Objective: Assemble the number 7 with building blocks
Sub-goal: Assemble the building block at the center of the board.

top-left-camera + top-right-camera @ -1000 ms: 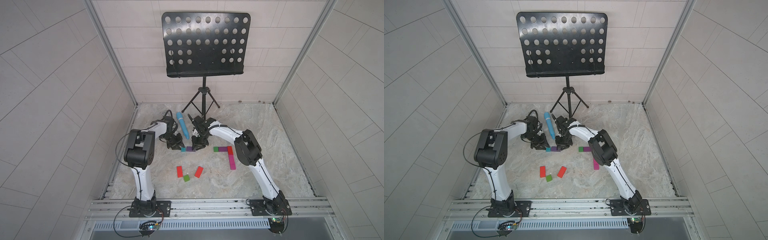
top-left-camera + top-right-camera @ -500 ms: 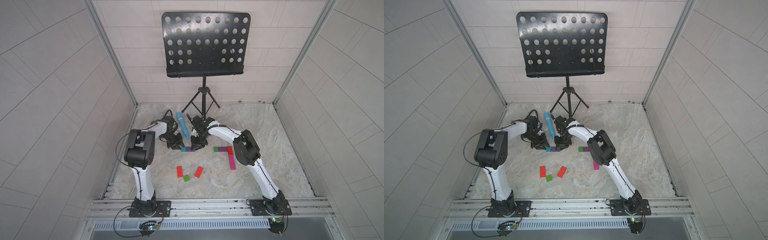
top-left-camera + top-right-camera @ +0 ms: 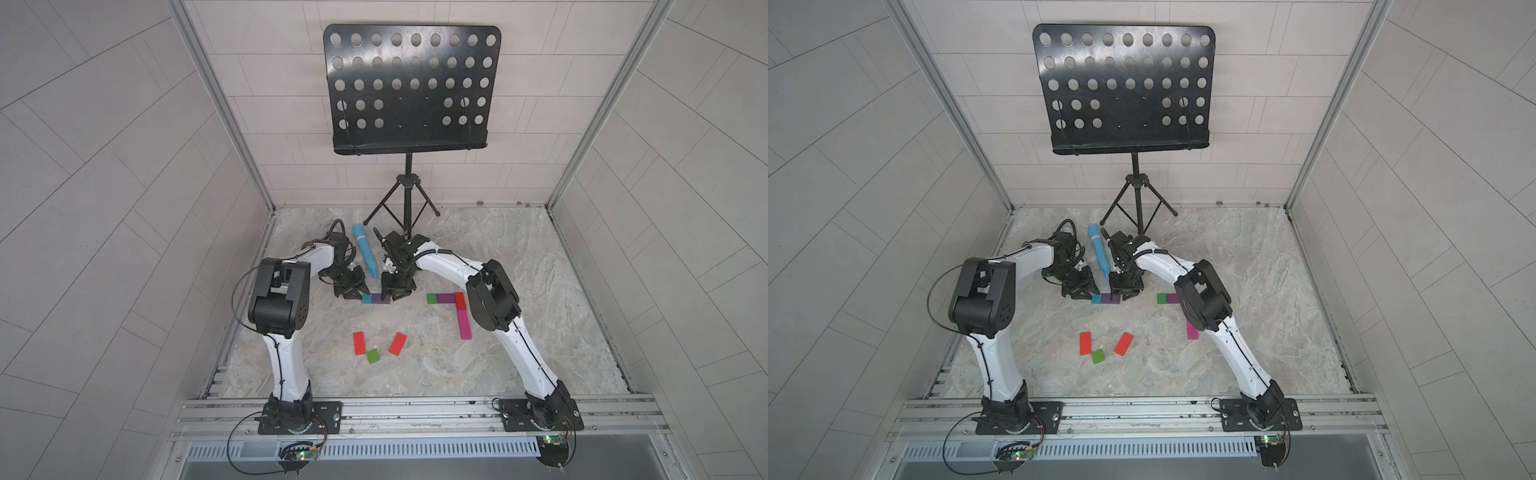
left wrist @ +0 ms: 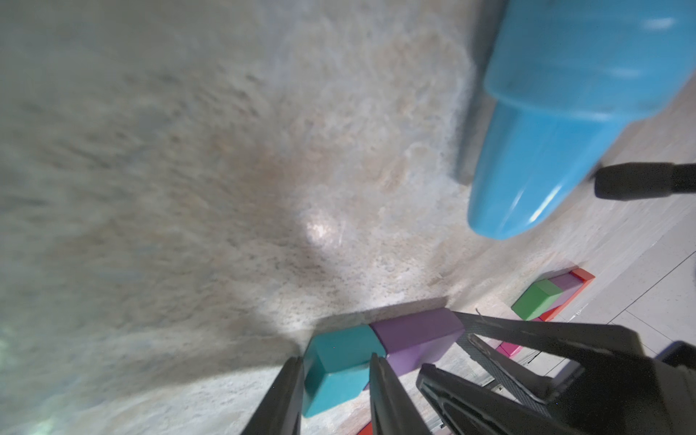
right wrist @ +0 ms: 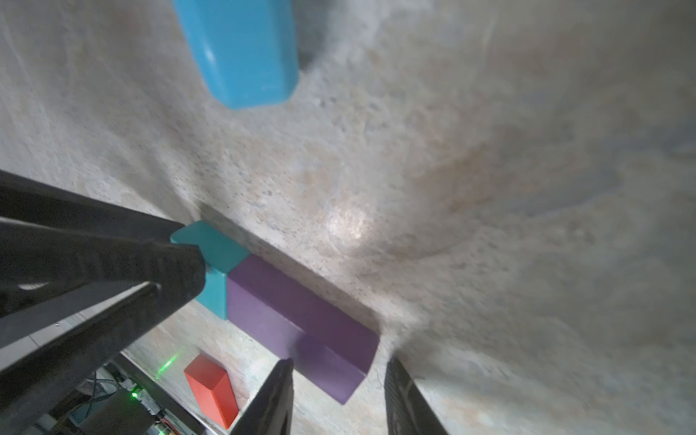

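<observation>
Left wrist view showed the left end effector [image 4: 335, 359] pinching the teal block [image 4: 339, 376] by its sides. The block lay flat on the desk [image 3: 540, 311], butted end to end against the purple block [image 5: 301, 320]. The right end effector [image 5: 339, 361] stood spread astride the purple block's far end, with a gap at one finger.

The step looked like squaring this pair into a straight bar. Each end effector would do best to open fully and rise straight up, since a sideways drag would break the joint.

Room was tight behind, where the blue microphone [image 3: 365, 251] tip lay just beside the pair and the two end effectors nearly met. In both top views the desk was free toward the front as far as a loose red block [image 3: 359, 343]. The angled row of four blocks [image 3: 460, 300] sat well apart to the right.
</observation>
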Robot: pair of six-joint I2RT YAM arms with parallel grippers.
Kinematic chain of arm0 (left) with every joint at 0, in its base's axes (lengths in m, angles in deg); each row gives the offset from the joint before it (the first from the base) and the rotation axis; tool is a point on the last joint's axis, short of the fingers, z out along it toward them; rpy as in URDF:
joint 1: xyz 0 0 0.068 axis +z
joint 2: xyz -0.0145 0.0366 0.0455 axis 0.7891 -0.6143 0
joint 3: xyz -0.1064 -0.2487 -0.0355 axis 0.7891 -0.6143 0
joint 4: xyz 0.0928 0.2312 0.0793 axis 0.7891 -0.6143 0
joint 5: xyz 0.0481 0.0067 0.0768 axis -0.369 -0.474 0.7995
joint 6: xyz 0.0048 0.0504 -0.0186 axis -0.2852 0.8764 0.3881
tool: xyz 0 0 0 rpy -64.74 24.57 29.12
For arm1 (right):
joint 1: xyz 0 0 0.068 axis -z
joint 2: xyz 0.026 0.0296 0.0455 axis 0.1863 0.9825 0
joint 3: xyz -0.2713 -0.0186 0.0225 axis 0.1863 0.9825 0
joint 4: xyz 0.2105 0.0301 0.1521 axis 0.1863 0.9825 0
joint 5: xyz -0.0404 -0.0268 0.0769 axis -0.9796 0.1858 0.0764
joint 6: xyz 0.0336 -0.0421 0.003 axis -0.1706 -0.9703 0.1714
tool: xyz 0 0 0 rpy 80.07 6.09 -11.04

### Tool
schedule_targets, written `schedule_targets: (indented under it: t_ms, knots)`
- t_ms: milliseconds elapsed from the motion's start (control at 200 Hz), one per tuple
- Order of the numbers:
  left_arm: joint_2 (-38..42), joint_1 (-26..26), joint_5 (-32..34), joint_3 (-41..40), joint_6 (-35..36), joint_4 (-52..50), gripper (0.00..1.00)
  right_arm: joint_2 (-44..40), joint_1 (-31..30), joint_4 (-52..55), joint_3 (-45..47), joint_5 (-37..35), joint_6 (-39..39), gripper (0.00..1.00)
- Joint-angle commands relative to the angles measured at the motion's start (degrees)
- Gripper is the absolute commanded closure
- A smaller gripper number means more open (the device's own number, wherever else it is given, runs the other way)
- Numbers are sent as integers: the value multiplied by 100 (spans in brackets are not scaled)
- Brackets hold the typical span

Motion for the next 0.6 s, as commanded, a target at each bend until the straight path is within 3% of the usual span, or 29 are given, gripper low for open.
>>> schedule_targets:
  t_ms: [0,350,515,590]
  knots:
    - [37,-21,90,191,54,-160,62,-135,-1,178,-108,-210,12,51]
    - [316,-5,316,215,198,-417,50,-765,-7,303,25,-525,192,45]
    - [714,58,738,56,499,-658,35,-1373,-115,492,604,-962,440,44]
    - [982,76,1085,-120,637,-721,34,-1738,-292,625,1153,-1202,608,44]
